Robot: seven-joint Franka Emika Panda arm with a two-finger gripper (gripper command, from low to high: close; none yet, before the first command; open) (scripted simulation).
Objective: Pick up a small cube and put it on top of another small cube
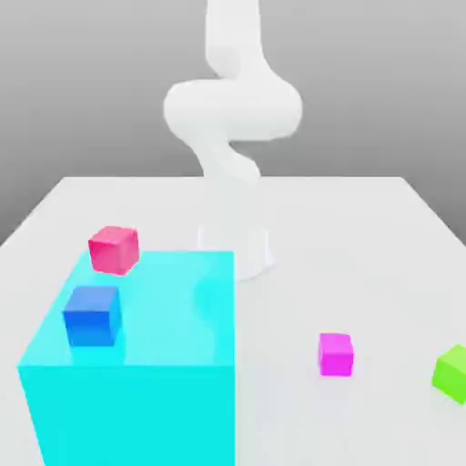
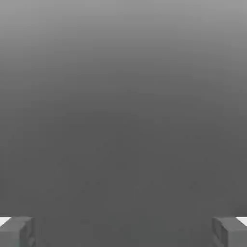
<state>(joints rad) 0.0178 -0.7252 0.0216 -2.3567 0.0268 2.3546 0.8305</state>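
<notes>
Four small cubes show in the exterior view. A blue cube [image 1: 91,316] rests on top of a large cyan block [image 1: 173,364] at the front left. A pink-red cube [image 1: 114,249] sits at that block's far left corner; whether it rests on the block or behind it, I cannot tell. On the white table lie a magenta cube [image 1: 335,354] and, at the exterior view's right edge, a green cube [image 1: 452,371]. In the hand view my gripper [image 2: 123,232] is open, its grey fingertips [image 2: 17,232] far apart, with plain grey background between them.
The white arm [image 1: 232,109] rises from its base [image 1: 238,248] at the table's middle back and bends upward out of the picture. The tall cyan block takes up the front left of the white table [image 1: 364,237].
</notes>
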